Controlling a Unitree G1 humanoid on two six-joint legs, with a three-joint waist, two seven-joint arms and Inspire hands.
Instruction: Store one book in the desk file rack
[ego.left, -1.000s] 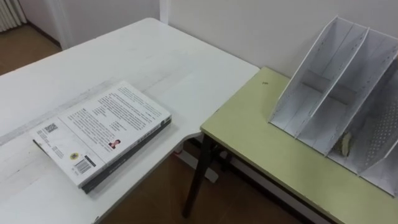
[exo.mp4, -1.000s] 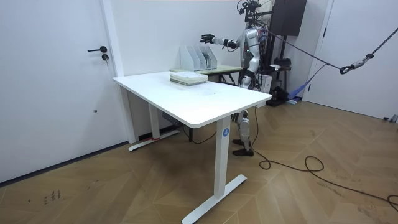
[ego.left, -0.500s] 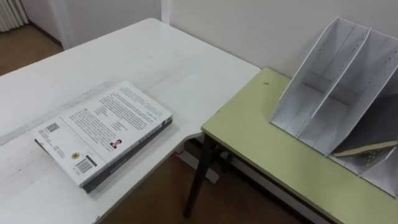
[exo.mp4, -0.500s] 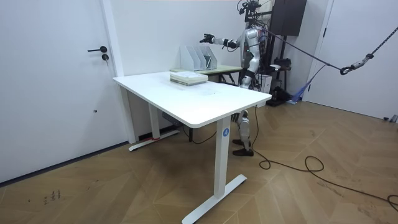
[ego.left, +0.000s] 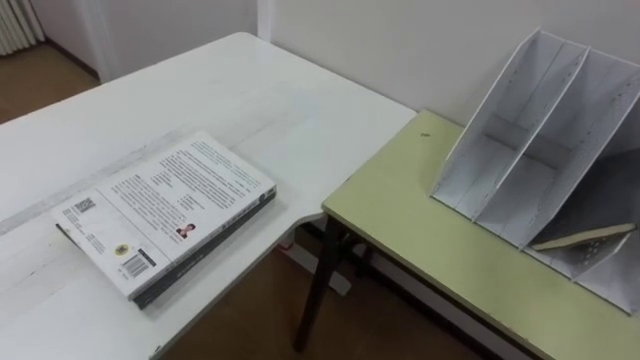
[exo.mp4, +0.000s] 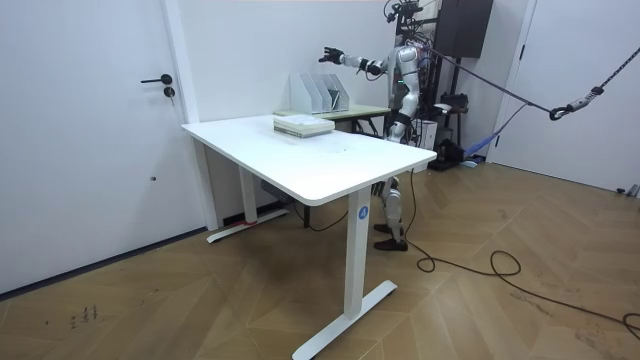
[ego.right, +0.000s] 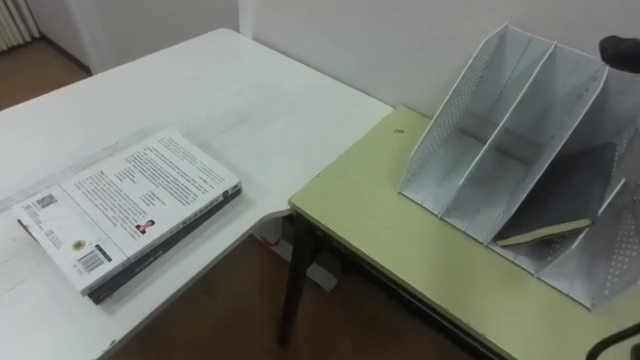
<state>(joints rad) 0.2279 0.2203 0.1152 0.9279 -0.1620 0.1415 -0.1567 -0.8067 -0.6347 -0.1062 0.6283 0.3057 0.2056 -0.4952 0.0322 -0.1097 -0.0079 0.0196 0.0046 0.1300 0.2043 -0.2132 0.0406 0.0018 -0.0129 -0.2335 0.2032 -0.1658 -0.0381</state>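
A white perforated file rack (ego.left: 530, 130) stands on a green desk (ego.left: 420, 210) against the wall. A dark-covered book (ego.right: 548, 232) leans inside one of the rack's right-hand slots, its pale page edge facing me. My right hand (exo.mp4: 328, 53) hangs raised above the rack, fingers spread and open, holding nothing. Its dark tip shows at the top right of the right eye view (ego.right: 620, 48). Another white-covered book (ego.left: 165, 215) lies flat on a darker one on the white table (ego.left: 250, 100) to my left.
I stand at the green desk's end, beside the large white table (exo.mp4: 330, 165). A gap of wooden floor (ego.left: 250, 320) separates the two tabletops below me. A wall runs behind the rack, and a door (exo.mp4: 90, 130) stands at the room view's left.
The book has tipped from nearly upright to leaning inside its slot. My right hand has spread open and risen above the rack.
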